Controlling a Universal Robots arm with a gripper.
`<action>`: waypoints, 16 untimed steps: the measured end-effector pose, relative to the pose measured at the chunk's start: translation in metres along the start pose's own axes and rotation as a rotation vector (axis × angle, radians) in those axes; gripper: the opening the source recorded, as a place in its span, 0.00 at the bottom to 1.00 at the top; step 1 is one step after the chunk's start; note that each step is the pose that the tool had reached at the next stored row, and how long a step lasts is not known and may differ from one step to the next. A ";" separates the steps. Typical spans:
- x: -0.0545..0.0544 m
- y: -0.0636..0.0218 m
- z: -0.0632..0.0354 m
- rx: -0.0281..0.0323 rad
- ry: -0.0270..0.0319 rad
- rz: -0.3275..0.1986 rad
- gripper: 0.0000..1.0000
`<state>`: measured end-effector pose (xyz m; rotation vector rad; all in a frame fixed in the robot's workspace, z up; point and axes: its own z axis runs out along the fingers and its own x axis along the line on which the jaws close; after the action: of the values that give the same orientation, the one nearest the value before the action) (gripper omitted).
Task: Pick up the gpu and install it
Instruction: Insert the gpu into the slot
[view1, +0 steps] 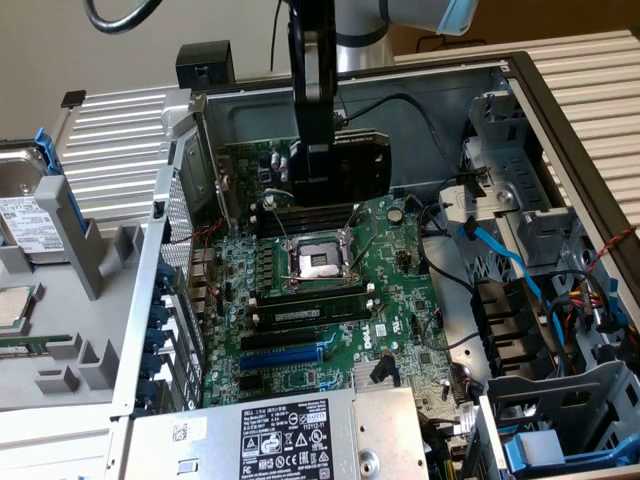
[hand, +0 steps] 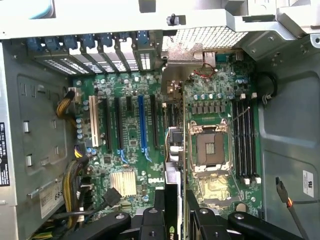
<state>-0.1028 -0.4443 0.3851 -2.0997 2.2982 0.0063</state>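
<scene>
The gpu (view1: 352, 165) — pinched edge-up in the vertical hand (view1: 310, 172) — hangs above the motherboard (view1: 330, 300)

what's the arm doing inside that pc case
The robot arm's gripper holds a flat rectangular gpu card with a black cooler shroud, jaws closed on its edge. The card hangs on edge above the large green motherboard, over the memory sticks next to the silver cpu socket. It is not seated: the blue expansion slot shows empty in the wrist view.
</scene>
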 end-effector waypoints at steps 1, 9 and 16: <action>0.000 0.0001 0.0006 -0.0022 0.0041 0.000 0.27; 0.001 0.0023 0.0080 -0.0101 0.0116 0.000 0.27; 0.002 0.0033 0.0160 -0.0098 0.0141 0.000 0.27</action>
<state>-0.1059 -0.4455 0.3690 -2.1109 2.3111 0.0027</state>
